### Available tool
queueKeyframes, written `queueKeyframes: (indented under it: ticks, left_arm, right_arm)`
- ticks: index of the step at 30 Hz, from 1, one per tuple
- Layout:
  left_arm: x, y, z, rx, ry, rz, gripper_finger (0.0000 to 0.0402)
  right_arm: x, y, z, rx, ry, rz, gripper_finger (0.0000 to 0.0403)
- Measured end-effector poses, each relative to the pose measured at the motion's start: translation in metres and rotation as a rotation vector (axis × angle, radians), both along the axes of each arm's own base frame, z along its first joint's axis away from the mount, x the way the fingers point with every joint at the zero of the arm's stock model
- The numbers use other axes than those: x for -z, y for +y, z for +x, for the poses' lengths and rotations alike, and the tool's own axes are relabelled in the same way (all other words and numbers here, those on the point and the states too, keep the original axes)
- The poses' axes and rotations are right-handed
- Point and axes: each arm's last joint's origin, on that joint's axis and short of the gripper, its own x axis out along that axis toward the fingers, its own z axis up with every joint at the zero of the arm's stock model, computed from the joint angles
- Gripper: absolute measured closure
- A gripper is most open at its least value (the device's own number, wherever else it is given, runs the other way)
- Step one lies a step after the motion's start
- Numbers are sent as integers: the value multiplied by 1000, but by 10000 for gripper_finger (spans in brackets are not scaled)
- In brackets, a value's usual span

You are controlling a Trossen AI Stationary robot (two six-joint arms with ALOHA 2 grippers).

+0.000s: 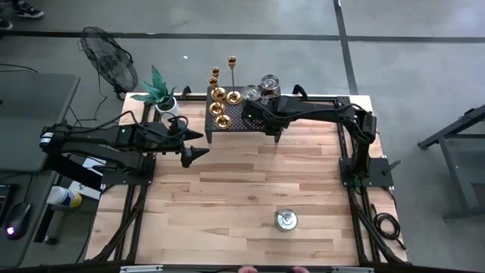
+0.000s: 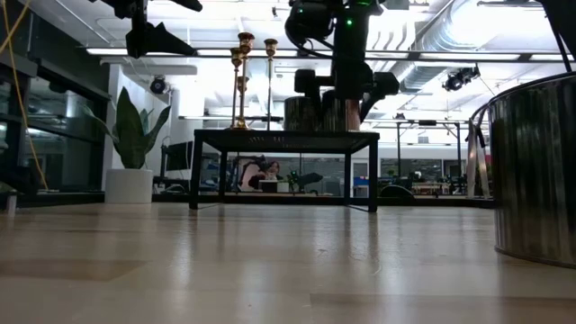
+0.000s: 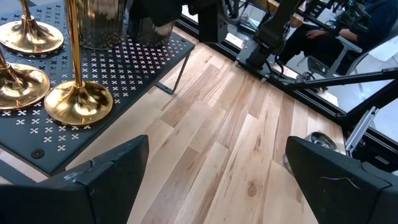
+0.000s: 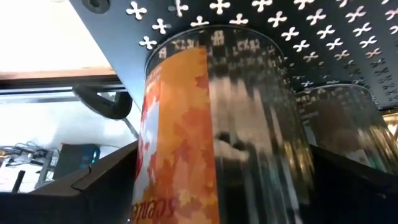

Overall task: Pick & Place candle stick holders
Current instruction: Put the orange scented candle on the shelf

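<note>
Several gold candle stick holders (image 1: 219,102) stand by their round bases on the left part of a black perforated stand (image 1: 236,120) at the table's far middle; they also show in the left wrist view (image 3: 78,102) and the low view (image 2: 241,81). My right gripper (image 1: 255,108) is over the stand's right part, open around a mirrored candle jar (image 4: 217,124) with an orange leaf label. A second jar (image 1: 269,82) stands behind it. My left gripper (image 1: 198,152) hangs open and empty above the table, near-left of the stand (image 3: 217,180). My right gripper has the candle jar's round wall between its two fingers (image 4: 106,180), one on each side (image 4: 155,162). The fingers come at it from the near right. The jar is upright, with its end on the black stand (image 4: 205,18).
A silver jar (image 1: 286,220) stands on the table near the front, large at the right in the low view (image 2: 535,171). A potted plant (image 1: 161,92) stands at the far left corner. A fan (image 1: 110,57) is on the floor beyond. Bare wood lies between stand and jar.
</note>
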Motion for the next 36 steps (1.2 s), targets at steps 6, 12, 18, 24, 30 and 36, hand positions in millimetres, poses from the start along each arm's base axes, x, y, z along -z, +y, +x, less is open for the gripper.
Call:
queueKeyframes:
  ticks: [6, 12, 18, 24, 30, 36]
  left_arm:
    - [0, 0, 0, 0, 0, 0, 27]
    - [0, 0, 0, 0, 0, 0, 27]
    - [0, 0, 0, 0, 0, 0, 27]
    - [0, 0, 0, 0, 0, 0, 27]
    - [0, 0, 0, 0, 0, 0, 27]
    - [0, 0, 0, 0, 0, 0, 27]
  right_arm:
    - [-1, 0, 0, 0, 1, -6, 24]
    - [-1, 1, 1, -4, -4, -6, 24]
    - [0, 5, 2, -15, -7, 5, 24]
    - [0, 9, 3, -26, -10, 11, 24]
    - [-1, 13, 5, -29, -9, -23, 9]
    - [-1, 14, 6, 2, -57, -20, 3]
